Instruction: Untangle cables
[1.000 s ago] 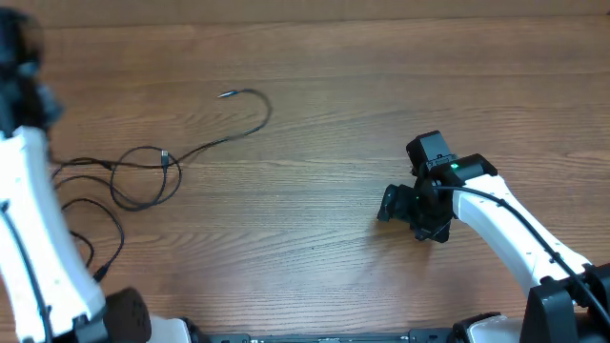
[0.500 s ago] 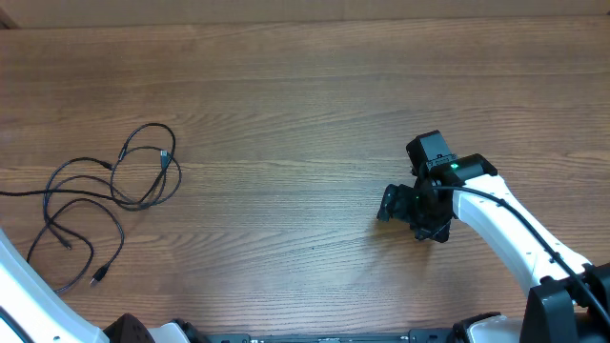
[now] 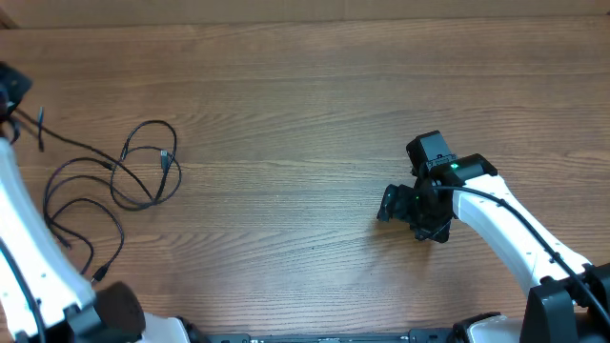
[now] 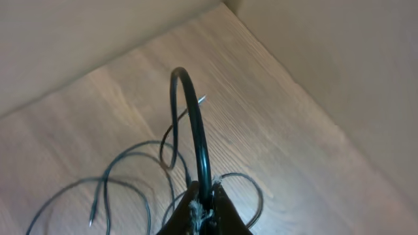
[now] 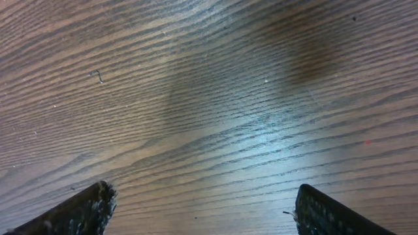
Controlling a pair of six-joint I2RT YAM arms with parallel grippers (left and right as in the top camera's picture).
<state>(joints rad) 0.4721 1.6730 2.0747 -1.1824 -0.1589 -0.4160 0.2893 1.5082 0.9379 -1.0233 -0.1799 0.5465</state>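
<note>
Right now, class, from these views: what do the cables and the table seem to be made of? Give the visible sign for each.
The cables: likely rubber or plastic sheathing, black with a slight sheen. They bend in loose loops.
The table: wood or wood-look laminate, smooth and faintly glossy. It shows streaked grain with a soft patch of glare.

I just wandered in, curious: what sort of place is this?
Likely a robotics test bench: a wooden table, a white left arm and right arm, and thin black cables, one pinched in the left gripper.
</note>
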